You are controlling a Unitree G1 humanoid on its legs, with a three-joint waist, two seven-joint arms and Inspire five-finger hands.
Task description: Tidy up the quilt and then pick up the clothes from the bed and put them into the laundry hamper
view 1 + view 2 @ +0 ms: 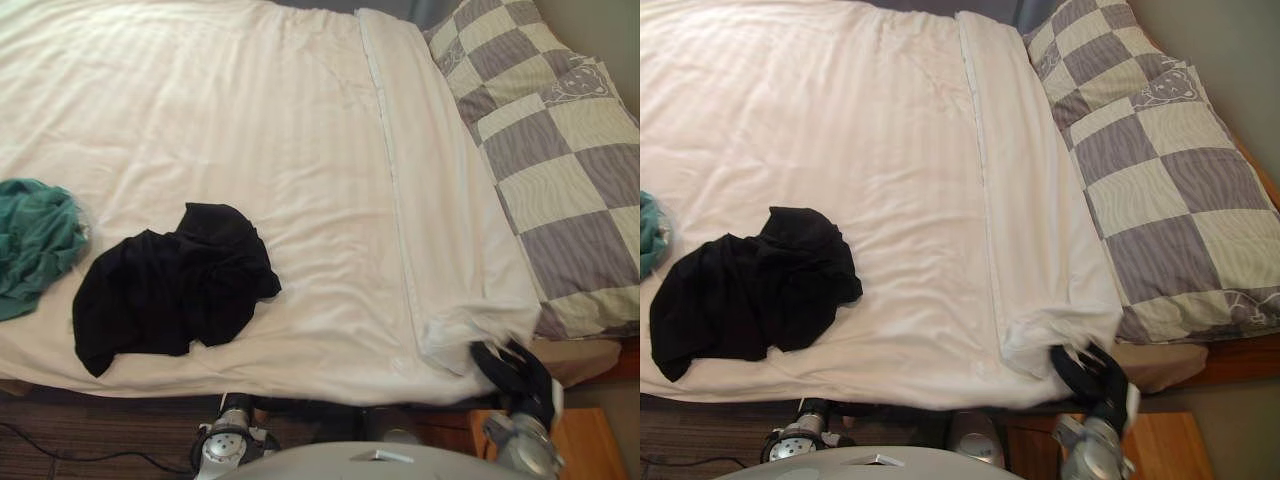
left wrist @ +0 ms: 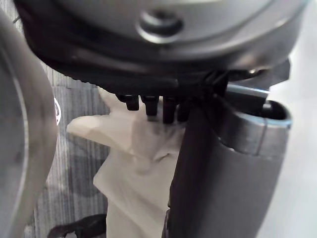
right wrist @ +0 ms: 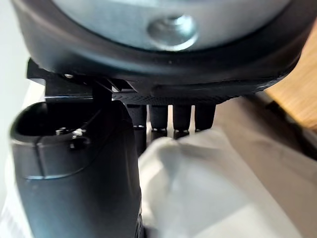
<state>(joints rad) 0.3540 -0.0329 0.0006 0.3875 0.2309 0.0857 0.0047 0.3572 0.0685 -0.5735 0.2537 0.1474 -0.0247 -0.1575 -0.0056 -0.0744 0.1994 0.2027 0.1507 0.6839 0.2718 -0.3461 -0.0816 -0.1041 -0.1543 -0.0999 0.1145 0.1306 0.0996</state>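
Quilt [image 1: 300, 200] lies spread on the bed [image 1: 585, 358]; the right hand [image 1: 510, 368] pinches its near corner between fingers [image 3: 181, 116] and thumb, and the left hand [image 2: 148, 64] appears curled on the hem. Pull both holds evenly, clear of the black garment [image 1: 175, 285] beyond the left fingers.

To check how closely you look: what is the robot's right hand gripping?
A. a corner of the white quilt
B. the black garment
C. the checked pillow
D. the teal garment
A: in the right wrist view the fingers close on white cloth, and the right hand sits at the near right corner of the white quilt, well apart from the black garment.
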